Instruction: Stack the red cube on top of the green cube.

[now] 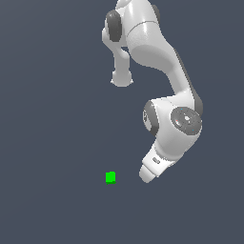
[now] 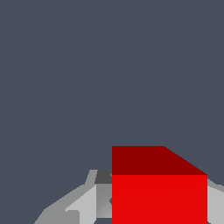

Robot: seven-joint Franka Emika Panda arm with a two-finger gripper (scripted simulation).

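Observation:
The red cube (image 2: 159, 192) fills the lower part of the wrist view, close to the camera. It sits between my gripper's (image 2: 159, 210) two grey fingers (image 2: 94, 203), which touch it on both sides. In the exterior view the red cube is hidden behind the white hand, and the gripper (image 1: 145, 177) shows only as the hand's tip, with the fingers not visible. The green cube (image 1: 110, 177) rests alone on the dark grey floor, a short way toward the exterior view's left of the hand. It is out of the wrist view.
The white arm (image 1: 157, 52) reaches down from the top of the exterior view, its elbow and wrist (image 1: 176, 126) above the hand. Plain dark grey floor (image 1: 52, 143) lies all around.

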